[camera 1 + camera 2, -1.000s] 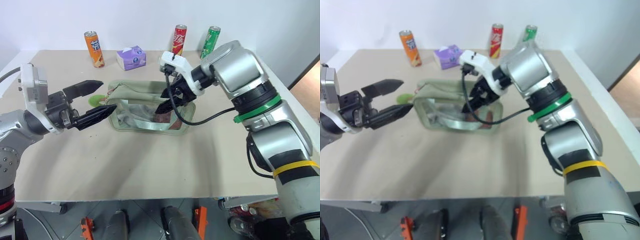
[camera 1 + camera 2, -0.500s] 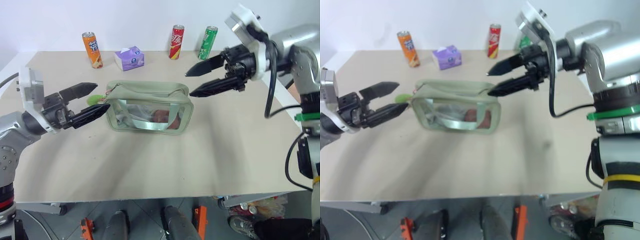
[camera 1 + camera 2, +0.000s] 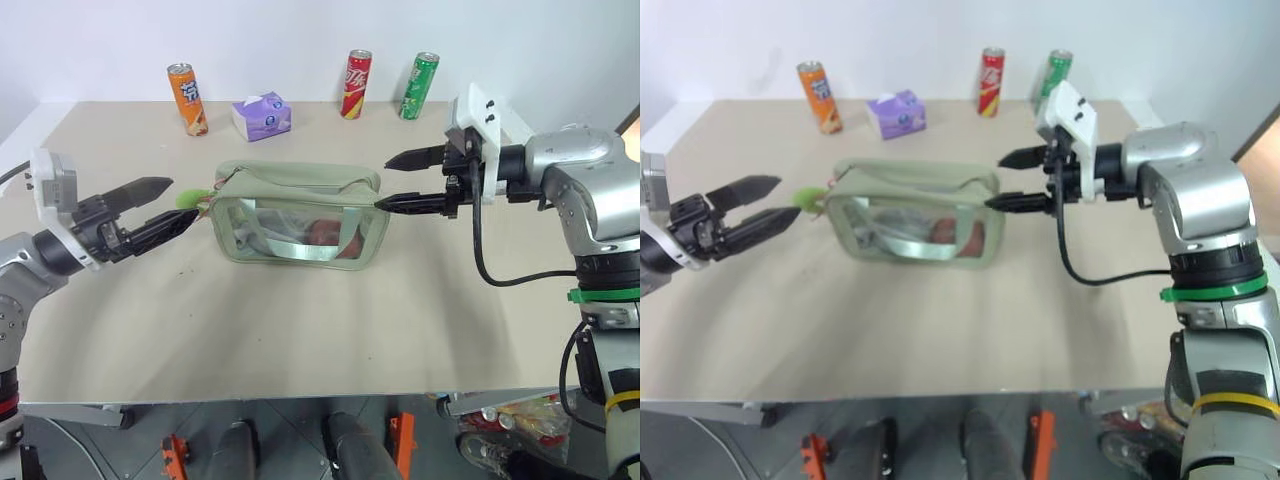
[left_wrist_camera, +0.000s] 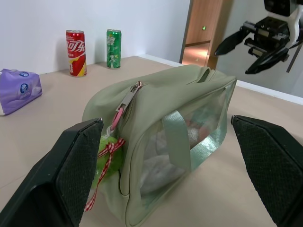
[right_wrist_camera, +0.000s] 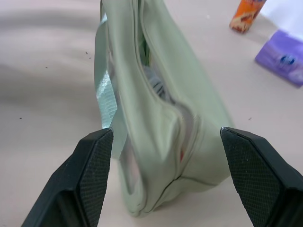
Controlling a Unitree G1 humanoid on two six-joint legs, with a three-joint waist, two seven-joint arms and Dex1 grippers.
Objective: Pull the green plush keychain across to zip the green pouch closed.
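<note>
The left end effector (image 3: 150, 207) hangs nearest, low over the counter (image 3: 300, 330), its two fingers spread and holding nothing. It aims at the pouch's left end, probably because the keychain (image 3: 189, 200) dangles there from the zipper pull, just beyond the fingertips and not between them. In the left wrist view the keychain (image 4: 105, 158) hangs beside the end wall with a red checked ribbon (image 4: 102, 161) tied to it, and the slider sits at that same end, so the zipper looks wholly unzipped; the right wrist view shows a gap running along the top seam.

The pouch (image 3: 300, 215) stands upright mid-counter, window panel facing the robot, with something reddish inside. At its right end the right end effector (image 3: 395, 182) is also spread and empty, the lower finger close to the top corner, whether touching I cannot tell. That spot suits bracing the bag while the charm is drawn across.

Well behind stand an orange can (image 3: 187, 98), a purple tissue box (image 3: 262, 115), a red can (image 3: 357, 84) and a green can (image 3: 420, 86), all clear of the work.
</note>
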